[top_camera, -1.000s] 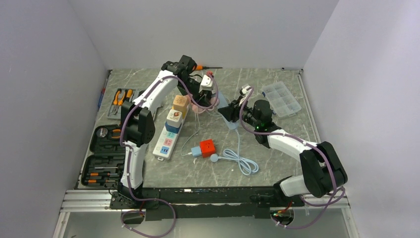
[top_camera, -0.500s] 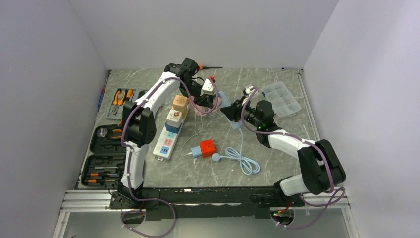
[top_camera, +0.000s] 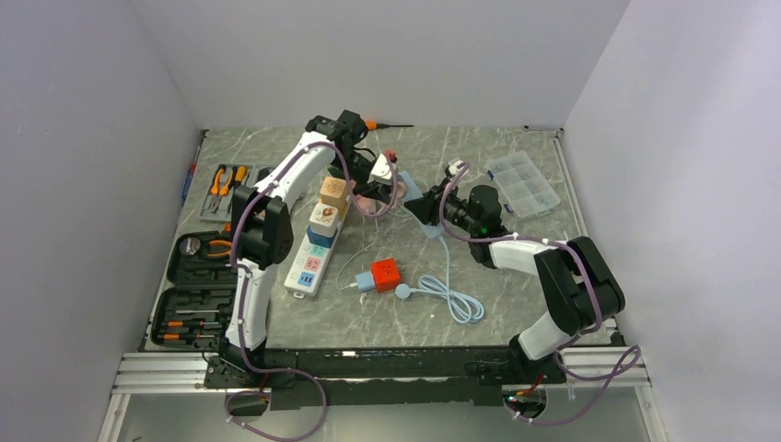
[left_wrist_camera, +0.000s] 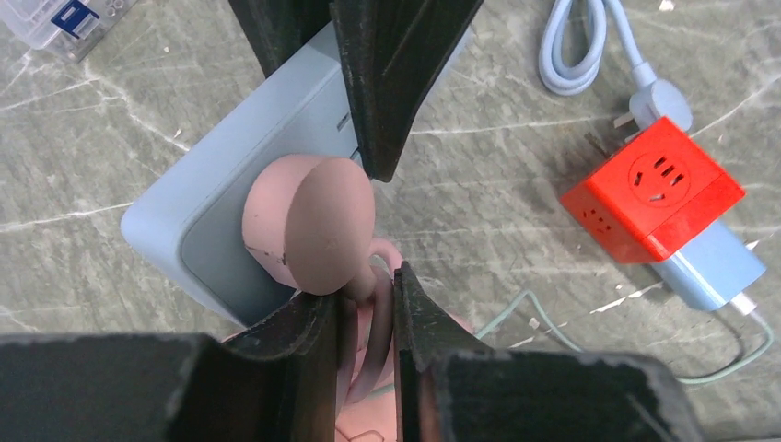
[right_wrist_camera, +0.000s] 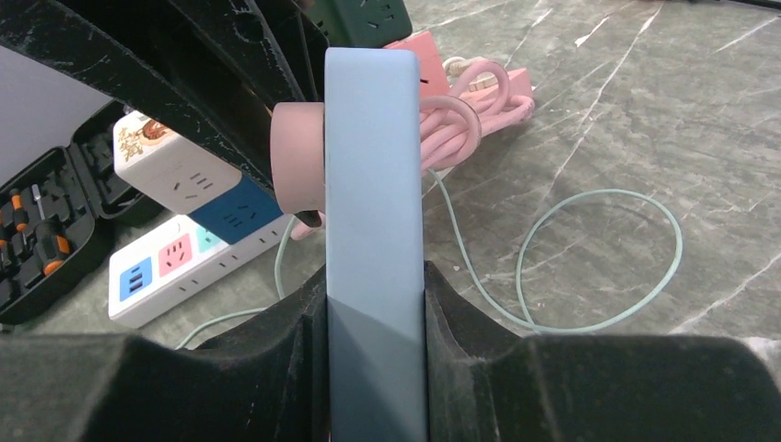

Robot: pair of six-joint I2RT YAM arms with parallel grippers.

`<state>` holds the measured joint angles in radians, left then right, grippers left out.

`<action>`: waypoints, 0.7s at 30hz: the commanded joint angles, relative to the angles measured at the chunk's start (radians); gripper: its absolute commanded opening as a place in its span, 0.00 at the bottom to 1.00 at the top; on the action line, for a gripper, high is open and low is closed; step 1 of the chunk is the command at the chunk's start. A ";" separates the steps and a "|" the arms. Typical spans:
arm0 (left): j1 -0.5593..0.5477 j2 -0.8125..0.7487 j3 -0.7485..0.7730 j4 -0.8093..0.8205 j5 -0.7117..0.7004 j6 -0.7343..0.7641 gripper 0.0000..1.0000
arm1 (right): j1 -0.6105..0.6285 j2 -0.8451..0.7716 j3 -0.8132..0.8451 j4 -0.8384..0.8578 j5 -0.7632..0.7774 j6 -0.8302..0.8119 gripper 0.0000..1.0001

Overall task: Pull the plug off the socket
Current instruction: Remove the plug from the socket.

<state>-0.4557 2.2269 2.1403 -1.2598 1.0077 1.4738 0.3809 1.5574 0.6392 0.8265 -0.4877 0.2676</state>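
Note:
A round pink plug (left_wrist_camera: 308, 226) sits in the face of a light blue socket block (left_wrist_camera: 230, 175). My left gripper (left_wrist_camera: 364, 308) is shut on the plug's pink neck, where the cord leaves its head. The socket (right_wrist_camera: 373, 184) stands on edge above the table, and my right gripper (right_wrist_camera: 376, 304) is shut on its two flat sides. In that view the plug (right_wrist_camera: 297, 157) sticks out of the socket's left face. From above, the left gripper (top_camera: 379, 180) and right gripper (top_camera: 419, 207) meet at mid-table, and the plug is hidden between them.
A coiled pink cord (right_wrist_camera: 460, 110) lies behind the socket. A red cube socket (top_camera: 386, 273) with a blue adapter, a pale blue cable (top_camera: 447, 296) and a white power strip (top_camera: 313, 253) lie nearer. An open tool case (top_camera: 189, 295) is left, a clear organiser box (top_camera: 522, 182) right.
The left gripper has closed on the plug's neck and shifted slightly toward the socket. The right arm has lowered slightly, still holding the socket.

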 commanded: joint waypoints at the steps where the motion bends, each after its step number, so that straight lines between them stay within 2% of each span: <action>1: -0.056 -0.076 -0.012 -0.231 0.154 0.115 0.00 | -0.052 0.053 0.084 0.083 0.182 -0.050 0.00; 7: -0.057 -0.069 0.003 -0.292 0.145 0.183 0.00 | -0.056 0.083 0.115 0.040 0.237 -0.065 0.00; 15: -0.058 -0.082 0.016 -0.294 0.171 0.192 0.00 | -0.052 0.124 0.125 -0.042 0.357 -0.081 0.00; 21: -0.060 -0.083 0.030 -0.310 0.195 0.191 0.00 | -0.050 0.125 0.110 -0.088 0.507 -0.107 0.00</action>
<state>-0.4438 2.2269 2.1296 -1.2762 0.9493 1.6215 0.3855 1.6382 0.6971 0.8040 -0.4831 0.2298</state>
